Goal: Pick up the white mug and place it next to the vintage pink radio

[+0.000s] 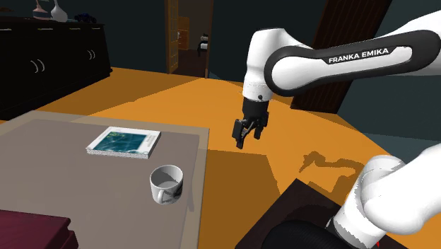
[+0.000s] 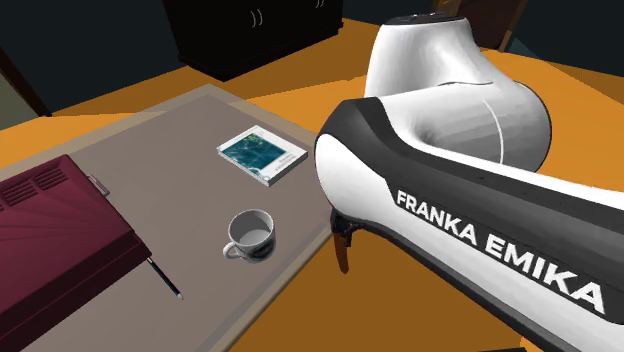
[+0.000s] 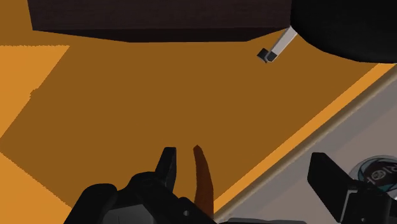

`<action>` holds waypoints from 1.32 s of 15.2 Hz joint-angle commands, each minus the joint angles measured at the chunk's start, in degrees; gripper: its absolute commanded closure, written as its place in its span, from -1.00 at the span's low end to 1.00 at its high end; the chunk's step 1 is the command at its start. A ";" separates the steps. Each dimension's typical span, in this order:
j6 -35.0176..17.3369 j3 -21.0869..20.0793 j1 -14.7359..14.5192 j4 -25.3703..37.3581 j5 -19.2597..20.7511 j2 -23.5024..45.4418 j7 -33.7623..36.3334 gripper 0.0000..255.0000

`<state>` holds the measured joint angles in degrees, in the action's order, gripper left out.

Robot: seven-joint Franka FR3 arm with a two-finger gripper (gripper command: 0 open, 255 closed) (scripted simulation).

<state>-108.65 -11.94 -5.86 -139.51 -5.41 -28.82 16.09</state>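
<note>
Hovering over orange floor (image 1: 311, 131) beside the table (image 1: 63, 163), the hand (image 1: 247, 138) gapes empty, apart from the mug (image 1: 167, 184).

White round mug (image 1: 167, 184) upright on grey bench (image 1: 63, 163). Dark pink boxy radio (image 2: 50, 240) at mug's 9 o'clock in second exterior view, not touching.

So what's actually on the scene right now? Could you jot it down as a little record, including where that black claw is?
mug: white mug, upright on the grey-brown table, near its edge
book: flat teal-covered book, lying on the table, apart from the mug
radio: dark red ribbed radio, box-shaped, on the table, apart from the mug
gripper: black two-finger gripper, open, holding nothing, hanging over the orange floor beside the table
task state: mug not yet picked up
</note>
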 commanded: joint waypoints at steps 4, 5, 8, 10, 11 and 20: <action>-8.68 -4.31 -1.05 1.81 -0.95 7.94 5.37 -1.00; -10.25 -5.11 -1.18 2.49 -0.84 9.71 6.47 -1.00; -14.67 -7.44 -1.44 4.99 0.11 15.27 9.97 -1.00; -17.35 -8.86 -1.62 7.04 1.32 19.15 12.52 -1.00; -18.59 -9.51 -1.72 8.17 2.10 21.14 13.87 -1.00; -26.08 -11.95 -3.70 17.03 10.39 35.71 23.98 -1.00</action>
<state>-134.15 -23.90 -9.42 -122.81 4.42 6.01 39.54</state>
